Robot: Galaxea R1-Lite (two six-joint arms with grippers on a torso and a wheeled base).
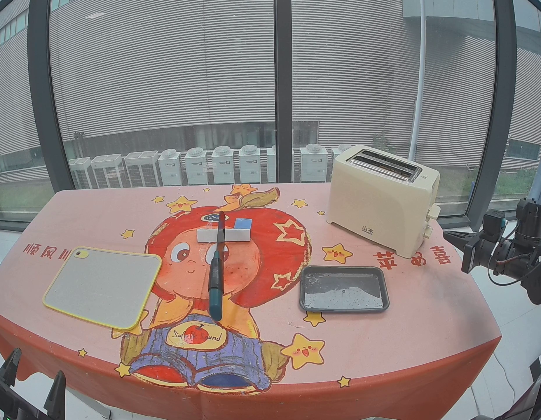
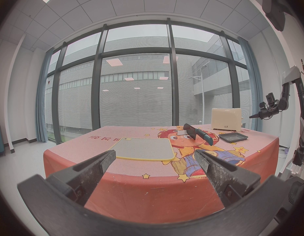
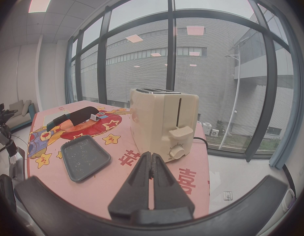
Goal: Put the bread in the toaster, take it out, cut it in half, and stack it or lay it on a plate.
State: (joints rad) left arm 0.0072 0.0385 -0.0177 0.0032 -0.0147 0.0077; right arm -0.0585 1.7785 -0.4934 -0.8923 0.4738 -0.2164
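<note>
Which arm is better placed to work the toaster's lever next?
Right. The right gripper faces the lever on the toaster; the left gripper hangs off the table's opposite corner, near the cutting board.

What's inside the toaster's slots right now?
No bread rises above the toaster slots; only metal guides show at the openings. Deeper inside is hidden, so a lowered slice cannot be ruled out.
</note>
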